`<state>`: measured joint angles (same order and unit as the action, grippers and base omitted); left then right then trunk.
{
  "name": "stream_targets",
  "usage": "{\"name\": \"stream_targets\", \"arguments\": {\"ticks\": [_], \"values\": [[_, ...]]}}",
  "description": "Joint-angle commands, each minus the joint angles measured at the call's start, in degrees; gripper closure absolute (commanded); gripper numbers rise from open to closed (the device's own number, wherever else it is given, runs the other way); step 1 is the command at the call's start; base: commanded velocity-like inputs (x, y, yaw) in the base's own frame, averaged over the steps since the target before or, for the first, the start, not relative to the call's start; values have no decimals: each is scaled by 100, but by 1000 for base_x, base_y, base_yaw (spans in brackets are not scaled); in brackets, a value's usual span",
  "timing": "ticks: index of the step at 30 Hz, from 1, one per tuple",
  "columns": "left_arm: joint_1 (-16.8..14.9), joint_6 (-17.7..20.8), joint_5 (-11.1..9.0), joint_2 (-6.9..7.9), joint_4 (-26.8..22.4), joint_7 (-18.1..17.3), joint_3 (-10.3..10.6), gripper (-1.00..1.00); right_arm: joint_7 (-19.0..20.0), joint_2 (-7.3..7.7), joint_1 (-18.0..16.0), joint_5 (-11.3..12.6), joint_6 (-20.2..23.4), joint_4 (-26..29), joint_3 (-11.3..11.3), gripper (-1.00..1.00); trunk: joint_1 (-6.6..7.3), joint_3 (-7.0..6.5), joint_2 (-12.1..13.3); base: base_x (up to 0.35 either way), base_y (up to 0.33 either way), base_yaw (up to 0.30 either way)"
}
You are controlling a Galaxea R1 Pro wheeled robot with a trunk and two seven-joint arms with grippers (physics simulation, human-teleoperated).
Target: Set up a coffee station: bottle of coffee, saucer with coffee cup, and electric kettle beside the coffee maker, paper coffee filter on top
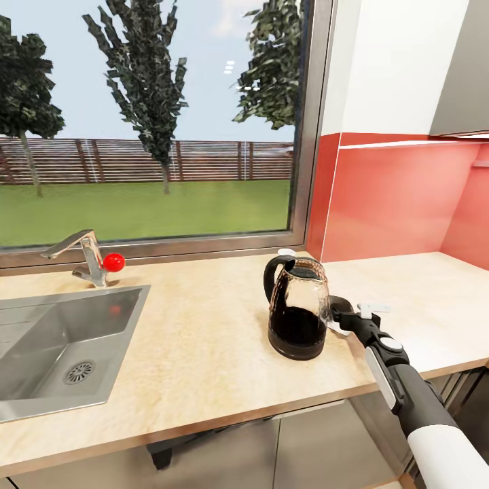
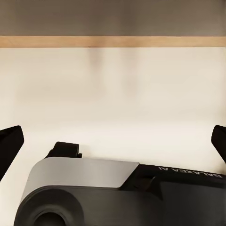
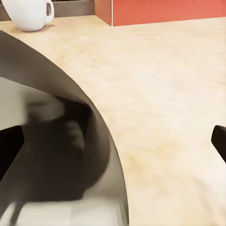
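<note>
The electric kettle [image 1: 297, 309], a brownish glass jug with a black base, lid and handle, stands upright on the light wood countertop [image 1: 204, 360]. My right gripper [image 1: 335, 314] is level with its right side and very close to the glass. In the right wrist view that gripper [image 3: 113, 146] is open. The kettle's curved wall [image 3: 70, 155] bulges in beside one fingertip [image 3: 219, 141]. A white coffee cup [image 3: 28, 13] sits further back on the counter, and its rim peeks out behind the kettle [image 1: 285, 252]. My left gripper [image 2: 113, 141] is open over a pale surface.
A steel sink [image 1: 68, 339] with a faucet [image 1: 85, 255] and a red knob is set into the counter at the left. A window runs along the back, and a red backsplash [image 1: 394, 204] lines the right corner. The counter's front edge [image 1: 204, 421] is near me.
</note>
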<state>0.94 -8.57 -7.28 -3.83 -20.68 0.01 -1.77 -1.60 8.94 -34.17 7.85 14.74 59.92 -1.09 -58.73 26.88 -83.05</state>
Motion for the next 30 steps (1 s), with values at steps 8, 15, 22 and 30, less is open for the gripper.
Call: {"name": "stream_targets", "arguments": {"ticks": [8,15,22,30], "values": [[2,-2,-28,-4,-7,-1,-17,-100,-23,2,-2,59,29,10,4,-100,0,5,-3,13,0,0],[2,-3,-28,-4,-8,-1,-17,-100,-88,2,-2,57,29,11,1,-100,0,5,-3,55,0,0],[2,-4,-28,-4,-10,-1,-17,-100,-427,2,-2,66,29,11,3,-100,0,5,-3,8,0,0],[2,-4,-28,-4,-11,-1,-17,-100,-495,2,-2,67,29,11,4,-100,0,5,-3,1,0,0]]}}
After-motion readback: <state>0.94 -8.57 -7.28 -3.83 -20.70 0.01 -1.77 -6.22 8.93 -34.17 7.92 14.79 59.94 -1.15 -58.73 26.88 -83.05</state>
